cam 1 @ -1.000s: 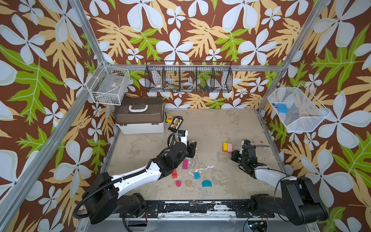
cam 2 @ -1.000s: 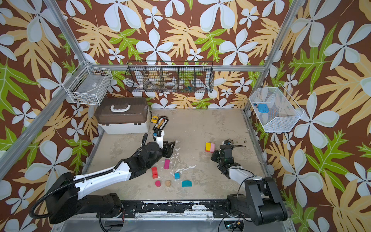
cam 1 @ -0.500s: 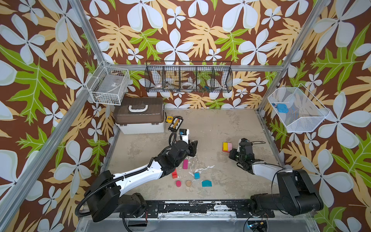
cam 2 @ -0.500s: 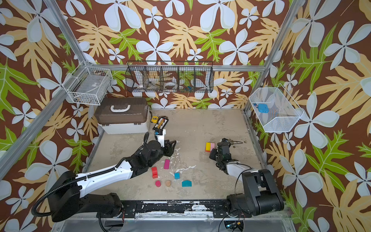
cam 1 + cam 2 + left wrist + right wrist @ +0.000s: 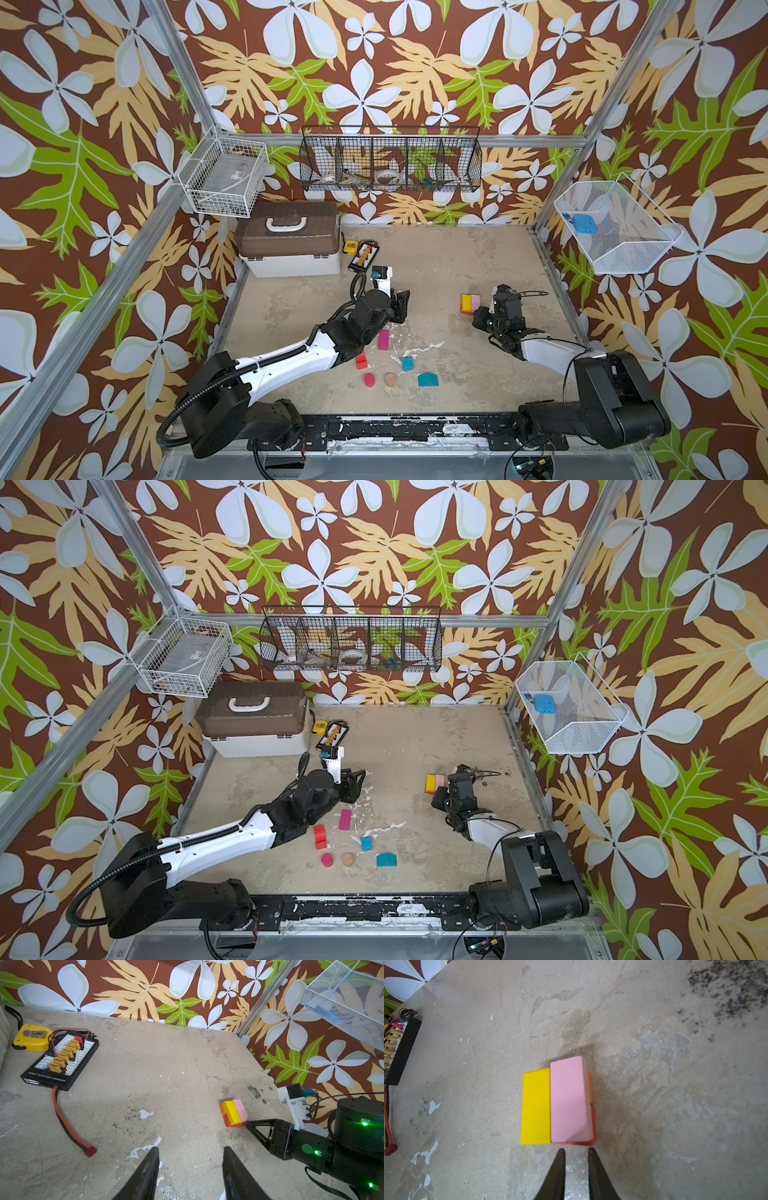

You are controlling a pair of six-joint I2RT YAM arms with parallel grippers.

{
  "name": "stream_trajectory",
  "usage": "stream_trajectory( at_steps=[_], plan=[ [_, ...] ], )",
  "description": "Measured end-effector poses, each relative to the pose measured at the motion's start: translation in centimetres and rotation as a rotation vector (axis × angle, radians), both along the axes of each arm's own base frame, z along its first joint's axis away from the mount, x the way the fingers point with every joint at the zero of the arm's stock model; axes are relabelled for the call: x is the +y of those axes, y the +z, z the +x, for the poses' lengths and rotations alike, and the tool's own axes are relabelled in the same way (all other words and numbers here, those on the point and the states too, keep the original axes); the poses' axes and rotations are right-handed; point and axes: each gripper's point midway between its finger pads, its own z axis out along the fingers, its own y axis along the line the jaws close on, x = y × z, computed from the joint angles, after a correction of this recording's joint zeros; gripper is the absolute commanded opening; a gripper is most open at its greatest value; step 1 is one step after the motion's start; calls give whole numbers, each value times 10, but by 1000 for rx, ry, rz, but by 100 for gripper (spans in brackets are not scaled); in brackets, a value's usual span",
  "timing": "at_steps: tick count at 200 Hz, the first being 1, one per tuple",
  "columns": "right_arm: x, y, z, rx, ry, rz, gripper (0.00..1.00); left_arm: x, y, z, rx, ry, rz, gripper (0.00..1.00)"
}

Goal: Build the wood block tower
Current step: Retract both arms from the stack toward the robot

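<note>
Right of centre in both top views stands the tower, four painted wooden bricks: one yellow brick and one pale pink brick lying side by side on one orange brick and one red brick. Lower centre, six loose wood blocks lie apart on the worn, mottled grey table. They are one magenta brick, one red piece of a shape I cannot make out, one magenta short cylinder, one plain tan cylinder, one blue cube and one teal house-shaped block. The right gripper noses up to the tower's lower right corner. The left gripper hangs at mid-frame, higher in the picture than the magenta brick.

From the left wrist, the left gripper shows two black tapered fingers well parted, with nothing between them. One yellow tape measure lies beside one black charging board carrying six yellow plugs and one red. Its white lettering runs upside down, and I cannot read it.

From the right wrist, the right gripper has its tips a narrow slit apart and empty, just short of the red brick's edge. The paint on the bricks is smooth and matte.
</note>
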Motion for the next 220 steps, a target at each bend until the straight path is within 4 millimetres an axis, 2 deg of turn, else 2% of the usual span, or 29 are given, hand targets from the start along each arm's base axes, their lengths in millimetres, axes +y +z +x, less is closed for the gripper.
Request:
stream_trajectory(
  at_steps=[29, 55, 67, 98, 118, 134, 158, 182, 199, 220],
  plan=[
    [2, 16, -9, -59, 8, 3, 36, 12, 0, -7, -8, 15, -6, 51],
    [24, 45, -20, -161, 75, 32, 48, 36, -3, -18, -16, 60, -12, 53],
    [39, 61, -28, -212, 114, 56, 52, 51, -7, -26, -13, 89, -20, 58],
    [77, 98, -47, -320, 232, 109, 59, 96, -17, -47, 8, 191, -43, 87],
    [105, 120, -63, -366, 314, 151, 62, 117, -16, -58, 22, 236, -78, 97],
    [128, 134, -78, -387, 384, 176, 63, 125, -11, -66, 32, 246, -126, 100],
    [157, 145, -101, -389, 478, 196, 67, 132, 3, -75, 23, 243, -209, 100],
    [182, 148, -121, -375, 554, 183, 69, 146, 20, -74, -39, 298, -262, 100],
    [195, 146, -130, -354, 589, 157, 71, 160, 19, -69, -70, 385, -263, 100],
    [206, 143, -132, -326, 605, 119, 74, 174, 11, -60, -83, 480, -257, 100]
  ],
)
